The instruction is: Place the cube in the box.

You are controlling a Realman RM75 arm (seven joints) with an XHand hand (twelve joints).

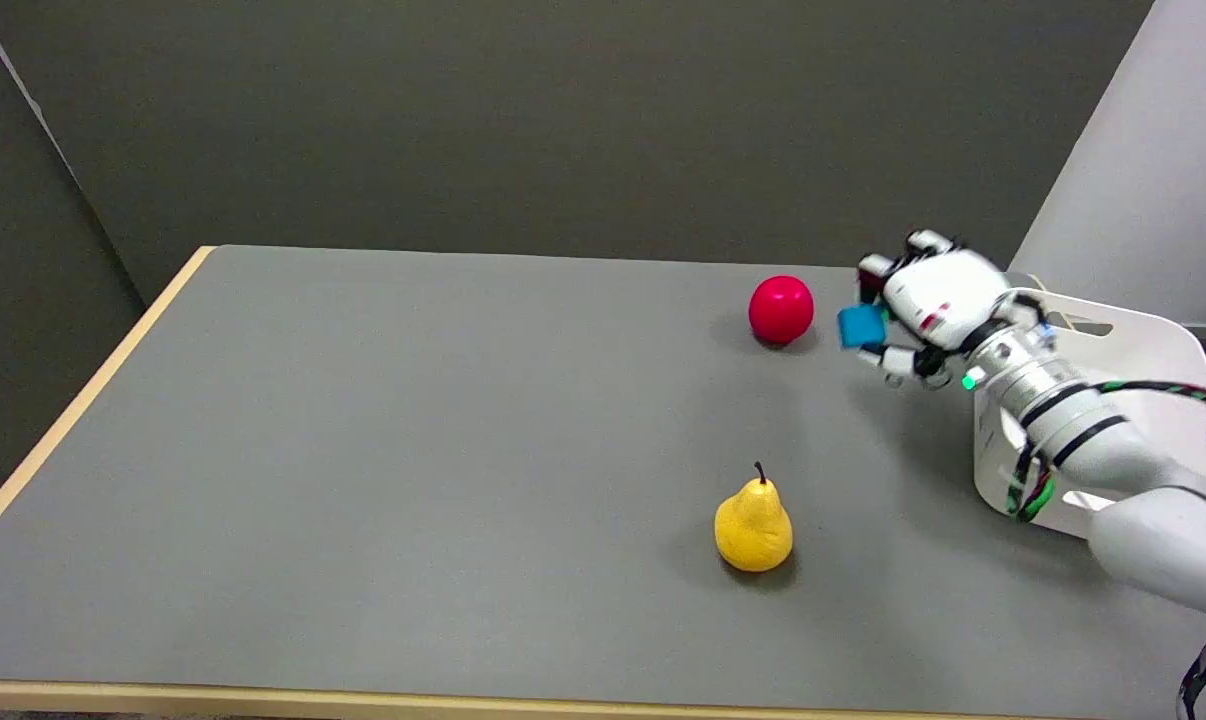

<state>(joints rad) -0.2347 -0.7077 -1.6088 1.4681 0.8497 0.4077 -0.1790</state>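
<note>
Below and left of the hand lies a yellow pear (753, 527), just left sits a red ball (781, 310), and the right hand (928, 300), fingers clamped on the blue cube (862, 326), could drop it short of the white box (1143, 340) behind its wrist if that fingertip pinch slackens.

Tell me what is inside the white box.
The white box sits at the table's right edge, and the right arm crosses in front of it, covering most of its opening. No contents are visible. The blue cube is not inside; the right hand holds it, left of the box.
</note>
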